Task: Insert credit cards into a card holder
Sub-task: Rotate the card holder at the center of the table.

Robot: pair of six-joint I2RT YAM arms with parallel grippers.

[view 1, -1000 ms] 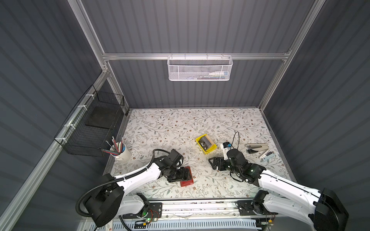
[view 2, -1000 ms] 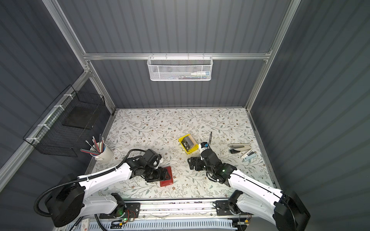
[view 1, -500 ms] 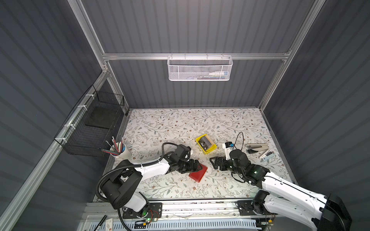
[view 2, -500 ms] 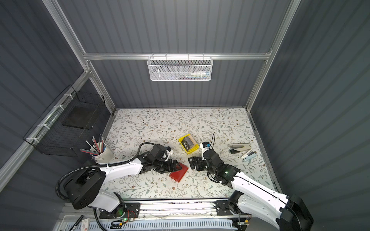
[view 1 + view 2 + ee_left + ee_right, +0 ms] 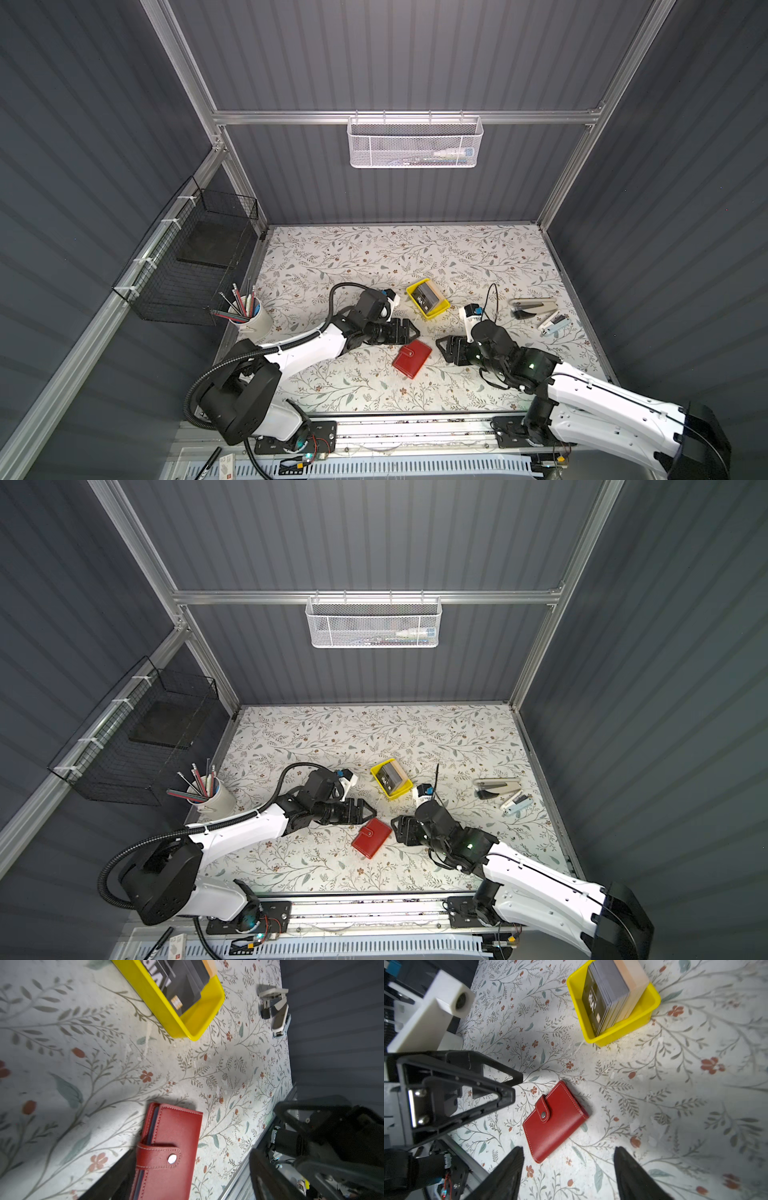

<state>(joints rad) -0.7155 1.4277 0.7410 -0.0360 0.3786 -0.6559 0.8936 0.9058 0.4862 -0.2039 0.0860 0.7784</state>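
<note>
The red card holder (image 5: 412, 359) (image 5: 372, 838) lies flat on the floral table, its snap strap (image 5: 543, 1111) fastened. Dark credit cards (image 5: 427, 295) (image 5: 605, 995) stand stacked in a small yellow tray. My left gripper (image 5: 414, 331) (image 5: 372, 812) is open and hovers just behind the holder without touching it. In the left wrist view the holder (image 5: 168, 1151) lies near one finger (image 5: 116, 1176). My right gripper (image 5: 441, 345) (image 5: 569, 1159) is open and empty just right of the holder, with the holder's corner ahead of its fingertips.
The yellow tray (image 5: 438, 312) sits behind the grippers. A stapler (image 5: 534, 307) and a small white tool (image 5: 555, 324) lie at the right. A pencil cup (image 5: 253, 320) stands at the left edge. A black wire basket (image 5: 195, 266) hangs on the left wall.
The card holder has shifted right toward the table's middle with my left gripper, and now lies flat apart from it. My right gripper's jaws have narrowed somewhat.
</note>
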